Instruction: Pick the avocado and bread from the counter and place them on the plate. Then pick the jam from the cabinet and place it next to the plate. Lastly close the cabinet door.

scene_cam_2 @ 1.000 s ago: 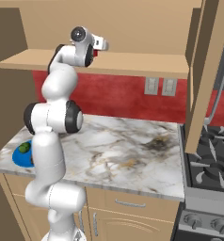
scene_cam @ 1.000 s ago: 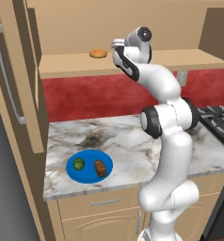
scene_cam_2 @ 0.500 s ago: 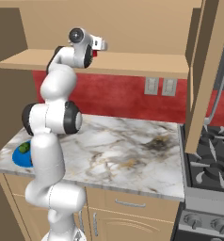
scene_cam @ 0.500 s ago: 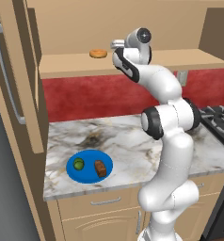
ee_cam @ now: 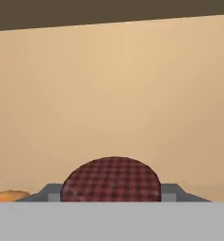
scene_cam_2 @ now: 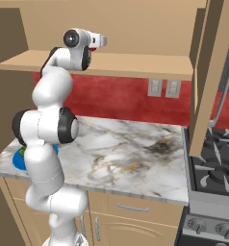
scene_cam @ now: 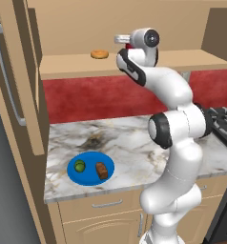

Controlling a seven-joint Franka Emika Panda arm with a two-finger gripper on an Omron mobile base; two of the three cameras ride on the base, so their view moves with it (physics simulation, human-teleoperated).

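The jam (ee_cam: 110, 180) sits right in front of your hand camera at 6 o'clock, its checked dark red lid filling the gap between the two grey finger pieces, and its lower half is hidden behind the grey body of the hand. The fingers (ee_cam: 49, 192) stand close against the jar at 8 and 4 o'clock; you cannot tell for certain that they press on it, so treat the claw (ee_cam: 109, 196) as narrowed around the jam, grip unconfirmed. In the left base view the claw (scene_cam: 124, 43) is mostly masked by the white wrist, and the jar (scene_cam: 127, 46) shows as a mere red sliver beside it; in the right base view a similar red edge peeks out behind the hand (scene_cam_2: 93, 47).

Nearest you on the bench (scene_cam: 134, 143), at 7 o'clock of the left base view, the plate (scene_cam: 89, 177) carries the avocado (scene_cam: 79, 166) and the bread (scene_cam: 102, 170), side by side and apart. In the right base view the arm covers the middle of the plate (scene_cam_2: 19, 161).

Farther back, on the cabinet (scene_cam: 191, 59) shelf, an orange pastry (scene_cam: 99, 54) lies at the claw's 9 o'clock, and it is clipped at the hand view's lower left. The cabinet door (scene_cam: 15, 81) stands swung open at the far left.
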